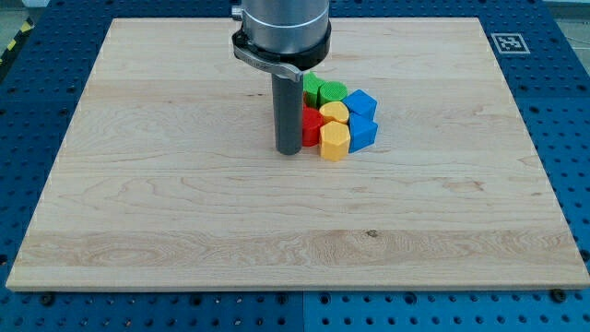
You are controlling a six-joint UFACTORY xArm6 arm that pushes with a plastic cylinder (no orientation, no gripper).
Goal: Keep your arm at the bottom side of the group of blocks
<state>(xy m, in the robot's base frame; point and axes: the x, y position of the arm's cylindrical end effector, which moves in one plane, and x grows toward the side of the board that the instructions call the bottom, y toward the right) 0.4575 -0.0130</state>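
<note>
The board (184, 212) holds one tight group of blocks right of centre, toward the far side: green (323, 90), blue (362, 118), red (310, 123), yellow (335, 141). My tip (289, 151) sits at the group's left, touching red, so I judge the approach unfinished; next it should slide near and right, below yellow (there are no jaws).

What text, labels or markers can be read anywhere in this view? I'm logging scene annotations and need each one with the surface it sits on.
No readable words, brands or numbers appear.
Only sign: a black-and-white square fiducial marker on the blue table, just right of the wooden board's top right corner; it carries a pattern, no letters.
The blocks, such as the yellow block beside my tip, and the blue perforated table carry no other print.
</note>
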